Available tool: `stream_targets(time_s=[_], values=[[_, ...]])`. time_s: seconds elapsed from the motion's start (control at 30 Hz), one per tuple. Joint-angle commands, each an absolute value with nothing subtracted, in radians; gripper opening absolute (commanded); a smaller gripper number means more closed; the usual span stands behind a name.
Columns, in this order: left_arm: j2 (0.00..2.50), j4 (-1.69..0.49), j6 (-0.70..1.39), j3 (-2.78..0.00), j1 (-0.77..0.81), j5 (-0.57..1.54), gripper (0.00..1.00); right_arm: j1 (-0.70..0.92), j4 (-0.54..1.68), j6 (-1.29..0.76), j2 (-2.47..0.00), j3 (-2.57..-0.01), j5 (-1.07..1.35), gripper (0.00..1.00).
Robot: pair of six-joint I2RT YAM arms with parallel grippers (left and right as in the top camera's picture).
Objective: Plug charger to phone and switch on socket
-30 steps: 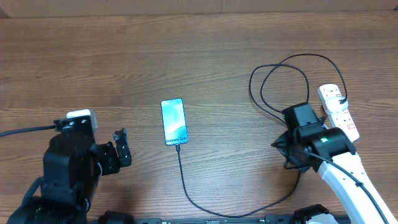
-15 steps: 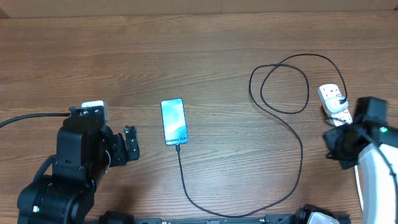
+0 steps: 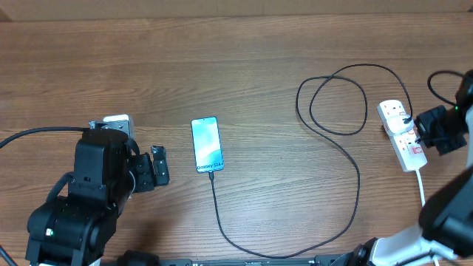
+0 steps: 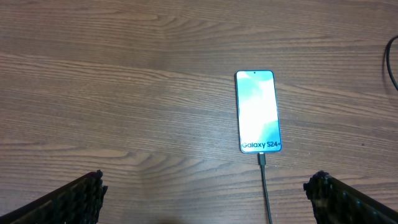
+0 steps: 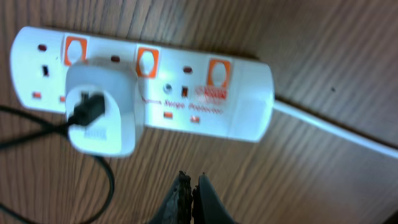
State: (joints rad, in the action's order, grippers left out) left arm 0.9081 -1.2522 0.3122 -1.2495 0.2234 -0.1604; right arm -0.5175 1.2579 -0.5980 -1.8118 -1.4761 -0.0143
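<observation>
The phone (image 3: 207,144) lies flat at mid table, light-blue screen up, also in the left wrist view (image 4: 258,111). The charger's thin black cable (image 3: 347,159) runs from its connector tip at the phone's near end (image 4: 262,160), loops, and ends at a white adapter (image 5: 101,111) plugged into the white power strip (image 3: 403,137), which also shows in the right wrist view (image 5: 242,102). My left gripper (image 3: 157,168) is open and empty, left of the phone. My right gripper (image 5: 192,182) is shut and empty, just beside the strip's switches.
The strip's thick white cord (image 3: 423,188) runs toward the table's near edge at the right. Bare wooden tabletop (image 3: 244,66) lies beyond the phone.
My right arm has swung from the table's right middle out to the power strip at the right edge. My left arm has shifted slightly right toward the phone.
</observation>
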Motion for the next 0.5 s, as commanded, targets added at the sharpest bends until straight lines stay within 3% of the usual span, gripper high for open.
stream_targets(time_s=[0.0,0.47], values=[[0.910,-1.249,0.322,-1.246,0.229,-0.156,1.00,-0.532,1.268,-0.567,-1.896,-1.554,-0.005,0.04],[0.910,-1.250,0.322,-1.246,0.229,-0.156,1.00,-0.533,1.208,-0.578,-2.021,-1.623,-0.005,0.04]])
